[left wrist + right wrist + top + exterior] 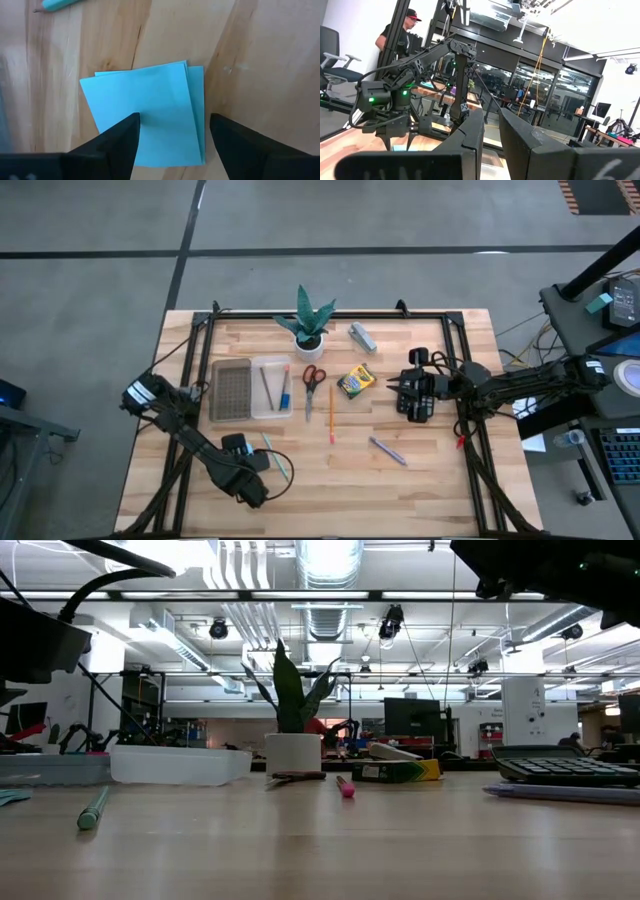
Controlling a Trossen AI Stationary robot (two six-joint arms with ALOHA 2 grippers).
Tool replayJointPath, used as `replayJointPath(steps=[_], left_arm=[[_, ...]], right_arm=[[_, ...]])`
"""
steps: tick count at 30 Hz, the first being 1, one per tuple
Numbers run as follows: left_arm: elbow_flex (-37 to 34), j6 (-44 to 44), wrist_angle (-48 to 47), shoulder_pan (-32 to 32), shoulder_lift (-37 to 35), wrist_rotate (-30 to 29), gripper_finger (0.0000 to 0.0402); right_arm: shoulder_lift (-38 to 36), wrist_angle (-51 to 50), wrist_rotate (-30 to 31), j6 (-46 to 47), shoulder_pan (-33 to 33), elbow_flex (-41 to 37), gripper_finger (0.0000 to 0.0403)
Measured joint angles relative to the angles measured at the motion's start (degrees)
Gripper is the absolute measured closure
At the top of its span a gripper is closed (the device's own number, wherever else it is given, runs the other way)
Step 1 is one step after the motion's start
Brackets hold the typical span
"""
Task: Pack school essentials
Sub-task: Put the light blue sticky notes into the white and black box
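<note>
Two left gripper (172,137) fingers spread wide above the light-blue notepad (147,112), which lies flat between them, unheld; next, probably a lower, firmer regrasp; right gripper (414,396) waits near-closed, empty.

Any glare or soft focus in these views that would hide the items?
Low view: ceiling lights blow out and the plant is backlit. Left wrist view: the blue notepad is evenly lit and clear. Right wrist view: bright ceiling, dark fingers.

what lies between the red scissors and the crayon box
In the high view, an orange pencil lies on the bare wood between the red scissors and the crayon box, running away from the plant side.
</note>
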Motion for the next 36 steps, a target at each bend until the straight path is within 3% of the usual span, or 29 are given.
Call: replayJointPath(steps=[14, 20, 31, 36], left_arm=[[-5.0, -0.1, 5.5, -0.3, 0.1, -1.2, 0.0185], [-6.7, -1.6, 7.6, -0.3, 0.1, -1.1, 0.0243], [-7.2, 0.2, 12.1, -0.5, 0.2, -3.1, 0.0385], [-7.2, 0.4, 12.4, -0.5, 0.2, -3.1, 0.0399]], right_arm=[[0.0, -0.3, 0.0, -0.2, 0.0, 0.0, 0.0351], [0.0, -0.4, 0.0, -0.2, 0.0, 0.0, 0.0351], [0.0, -0.4, 0.1, -0.3, -0.1, 0.0, 0.0351], [0.0, -0.5, 0.1, -0.4, -0.1, 0.0, 0.0351]])
